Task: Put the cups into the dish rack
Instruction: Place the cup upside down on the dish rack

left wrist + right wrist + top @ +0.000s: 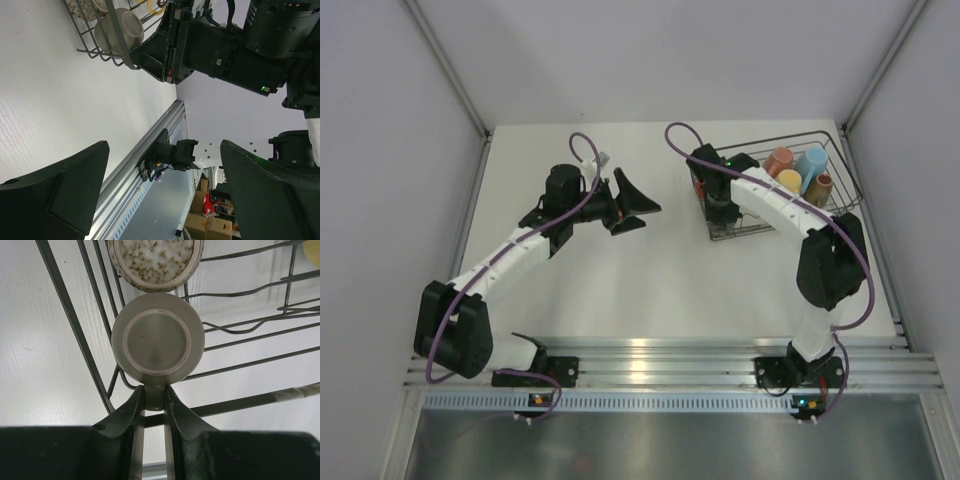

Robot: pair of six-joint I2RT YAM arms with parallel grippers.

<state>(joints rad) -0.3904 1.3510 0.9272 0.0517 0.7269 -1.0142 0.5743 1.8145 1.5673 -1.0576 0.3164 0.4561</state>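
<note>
The black wire dish rack stands at the back right. In it are a pink-salmon cup, a light blue cup, a yellow cup and a dark brown cup. My right gripper is inside the rack's left end. In the right wrist view it is shut on the handle of a grey-olive cup, whose base faces the camera. A speckled cup sits just beyond it. My left gripper is open and empty, left of the rack, above the table.
The left wrist view shows the rack's corner with the grey cup, and my right gripper beside it. The aluminium rail runs along the table's near edge. Rack wires surround the held cup.
</note>
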